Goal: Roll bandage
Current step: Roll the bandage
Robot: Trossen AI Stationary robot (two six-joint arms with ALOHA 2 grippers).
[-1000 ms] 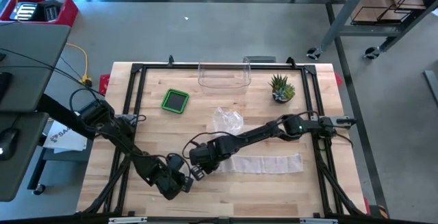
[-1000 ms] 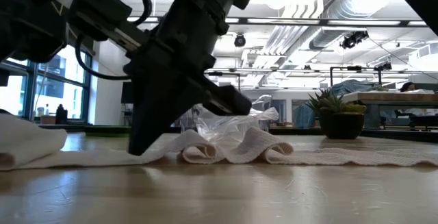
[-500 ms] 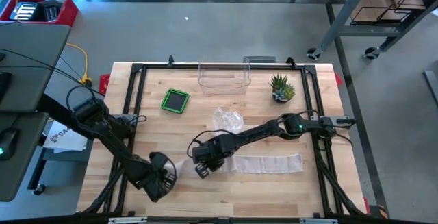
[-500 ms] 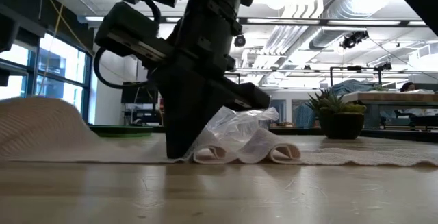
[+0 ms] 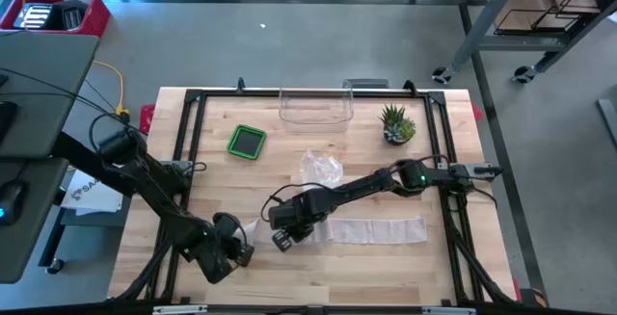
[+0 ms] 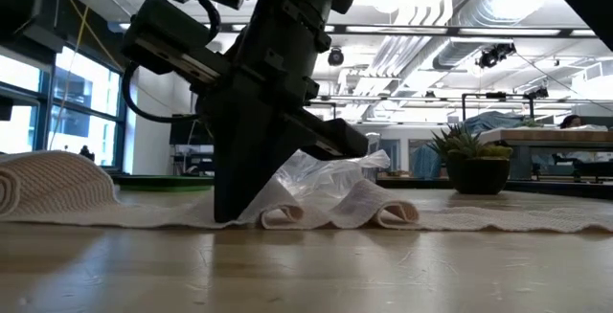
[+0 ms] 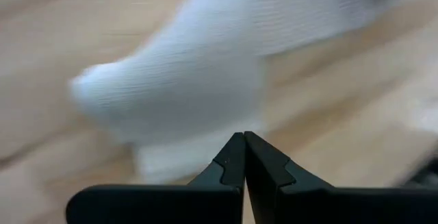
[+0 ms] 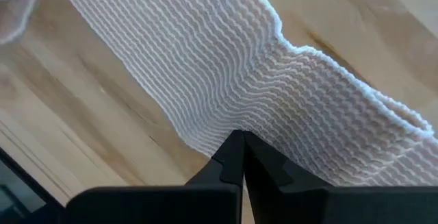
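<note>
A white ribbed bandage [image 5: 376, 229] lies as a long strip along the table's near side. My right gripper [image 5: 280, 240] stands shut on its left part, where the strip bunches into loops [image 6: 287, 215]. Left of it, my left gripper [image 5: 241, 243] is shut at the strip's left end [image 6: 53, 184], which curls over itself on the wood. In the left wrist view that end [image 7: 171, 94] shows blurred, just past the shut fingertips [image 7: 244, 136]. My left gripper seems to pinch the bandage's left end [image 7: 229, 131] at its fingertips, slanting down from the near left. Blur hides how many layers it has. The end humps up beyond the fingers. My right gripper presses its shut fingertips [image 8: 242, 135] down on the bandage's gathered near edge [image 8: 226, 125]. It slants down from the right, pinning the strip to the table [image 6: 225, 219].
A crumpled clear plastic bag [image 5: 321, 168] lies just beyond the bandage. Farther back stand a green square tray [image 5: 248, 142], a clear plastic box [image 5: 315, 108] and a small potted plant [image 5: 396, 124]. Black frame rails [image 5: 188, 161] run along the table's sides.
My left gripper has gone toward the table's left edge and up. The bandage's left end rose into a high hump and now sits lower, curled over itself. The part under my right gripper has stayed pinned.
</note>
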